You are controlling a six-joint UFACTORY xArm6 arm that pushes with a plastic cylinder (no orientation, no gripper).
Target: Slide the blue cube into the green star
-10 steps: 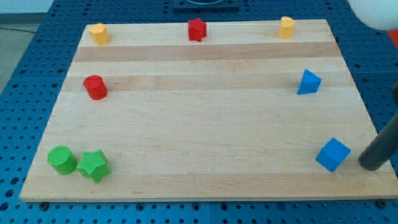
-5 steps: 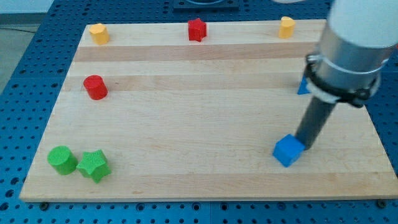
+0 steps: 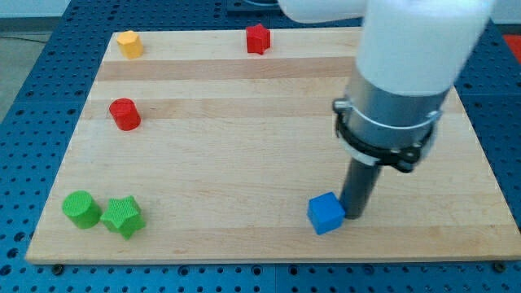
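The blue cube point(image 3: 326, 213) lies on the wooden board point(image 3: 244, 155) near the view's bottom, right of centre. My tip point(image 3: 353, 215) touches the cube's right side. The green star point(image 3: 123, 216) sits at the view's bottom left, far to the left of the cube, with a green cylinder point(image 3: 80, 208) touching its left side. The arm's large white and grey body covers the board's upper right.
A red cylinder point(image 3: 124, 114) stands at the left. A yellow block point(image 3: 129, 43) is at the top left and a red block point(image 3: 258, 38) at the top middle. The blue perforated table point(image 3: 32, 98) surrounds the board.
My tip has pushed the blue cube leftward along the board's bottom, from the far right to right of centre. The arm now hides the blue block and yellow block at the right.
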